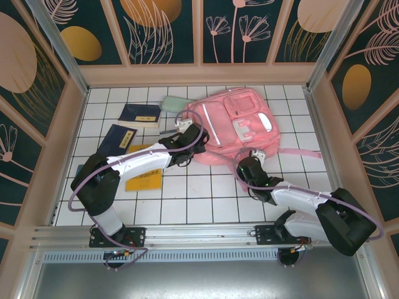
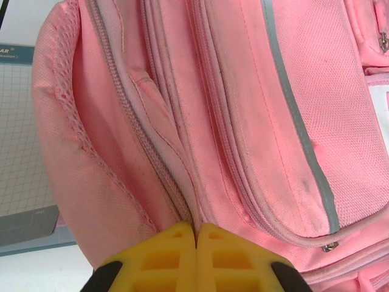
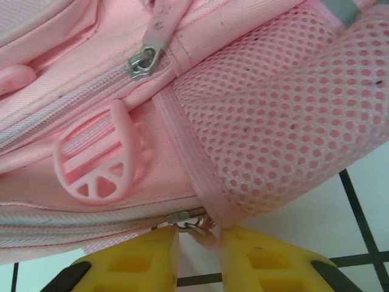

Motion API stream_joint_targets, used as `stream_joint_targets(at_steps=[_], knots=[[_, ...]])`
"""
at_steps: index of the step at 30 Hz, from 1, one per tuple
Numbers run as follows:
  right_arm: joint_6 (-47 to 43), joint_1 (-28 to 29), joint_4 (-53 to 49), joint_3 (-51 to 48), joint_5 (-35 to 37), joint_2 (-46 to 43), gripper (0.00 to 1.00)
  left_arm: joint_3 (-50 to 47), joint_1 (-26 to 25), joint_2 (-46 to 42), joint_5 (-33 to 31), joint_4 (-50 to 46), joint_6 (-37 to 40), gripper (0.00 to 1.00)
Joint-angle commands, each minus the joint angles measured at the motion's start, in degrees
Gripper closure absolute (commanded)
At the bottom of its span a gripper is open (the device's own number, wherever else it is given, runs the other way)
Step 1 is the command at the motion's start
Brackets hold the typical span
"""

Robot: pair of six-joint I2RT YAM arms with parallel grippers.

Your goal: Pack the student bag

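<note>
The student bag [image 1: 230,124], a big pink backpack, lies flat at the back centre of the tiled table. At its left edge my left gripper [image 1: 185,132] has its yellow tips [image 2: 196,228] pressed together, with a fold of the bag's fabric [image 2: 243,91] beside a zipper track running into them. At the bag's near right corner, my right gripper [image 1: 244,163] has its jaws a little apart [image 3: 199,234]. A metal zipper pull [image 3: 194,222] with a pink tab fills the gap at the tips, next to the mesh side pocket [image 3: 261,109].
Two dark blue books [image 1: 140,115] [image 1: 117,138] and a yellow book [image 1: 144,177] lie left of the bag. A pale green pouch [image 1: 171,103] sits behind them. A pink strap [image 1: 302,152] trails right. Patterned walls enclose the table.
</note>
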Motion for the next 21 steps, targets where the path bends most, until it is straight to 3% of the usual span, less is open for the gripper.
stream_joint_targets(at_steps=[1, 16, 21], knots=[[1.0, 0.0, -0.6, 0.6, 2.8, 0.3, 0.75, 2.0, 0.2, -0.2, -2.3, 0.9, 1.1, 1.00], [-3.0, -2.7, 2.7, 0.2, 2.5, 2.6, 0.76, 1.9, 0.3, -0.5, -2.0, 1.0, 1.1, 1.00], [-3.5, -2.7, 2.4, -0.2, 1.2, 0.0, 0.88, 1.7, 0.3, -0.5, -2.0, 1.0, 1.1, 1.00]])
